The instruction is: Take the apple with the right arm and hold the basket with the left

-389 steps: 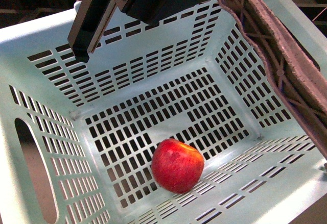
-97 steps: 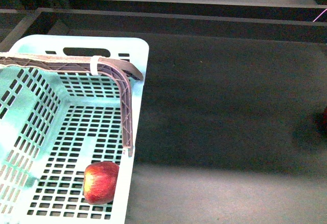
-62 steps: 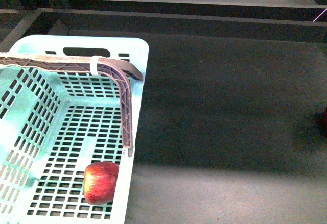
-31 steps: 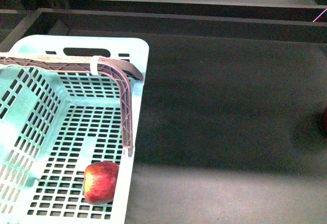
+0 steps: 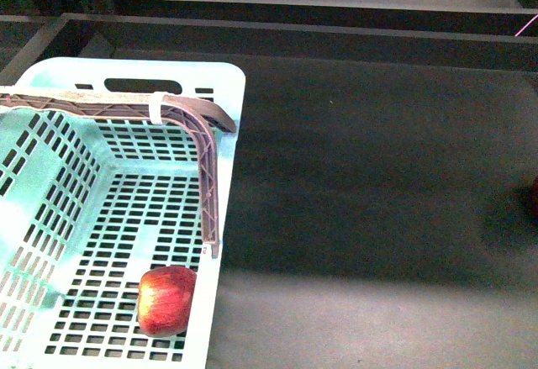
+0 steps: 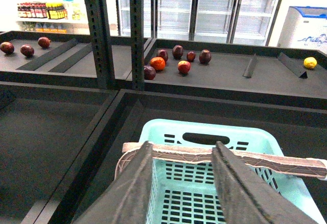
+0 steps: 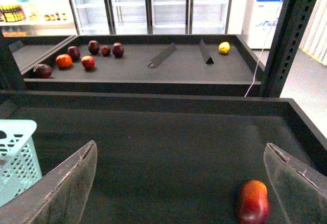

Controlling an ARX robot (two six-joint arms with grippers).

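Note:
The pale aqua basket (image 5: 227, 92) stands at the lower left of the front view on the dark mat. The red, yellow-streaked apple (image 5: 166, 300) lies on its slotted floor by the near right wall. The handle, grey-brown lattice with a white band, lies along the basket's far rim and bends down its right wall. In the left wrist view my left gripper (image 6: 183, 146) is open above the basket (image 6: 255, 138). My right gripper (image 7: 180, 147) is open over the mat, away from the basket (image 7: 15, 152). The apple is hidden in both wrist views.
A smaller red fruit (image 7: 253, 201) lies on the mat near one right finger, and its edge shows in the front view (image 5: 535, 194). The back shelf holds several fruits (image 6: 176, 60) and a lemon (image 7: 224, 47). Steel posts (image 6: 135, 30) and raised tray rims (image 5: 336, 28) bound the mat.
Earlier the basket filled the front view, with the apple on its floor; it now sits at the lower left. Nothing has moved over the last 1.6 seconds.

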